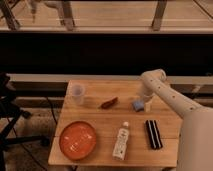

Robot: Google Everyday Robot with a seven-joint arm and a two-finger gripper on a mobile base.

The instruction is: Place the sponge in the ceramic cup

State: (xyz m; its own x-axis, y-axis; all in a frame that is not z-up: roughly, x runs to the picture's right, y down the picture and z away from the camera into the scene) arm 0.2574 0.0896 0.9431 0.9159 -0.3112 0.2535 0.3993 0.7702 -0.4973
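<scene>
The light-blue sponge (pixel 136 105) lies on the wooden table (pixel 100 120), right of its middle. My gripper (pixel 143 101) is down right at the sponge's right edge, at the end of the white arm (pixel 170 97) that reaches in from the right. The gripper partly covers the sponge. The whitish ceramic cup (pixel 77 94) stands upright near the table's back left corner, well away from the gripper.
A reddish-brown object (pixel 108 103) lies between the cup and the sponge. A wide orange dish (pixel 78 139) sits at the front left, a white bottle (pixel 121 141) lies at the front middle, and a black ribbed bar (pixel 153 134) lies at the front right. A dark chair (pixel 10 115) stands left of the table.
</scene>
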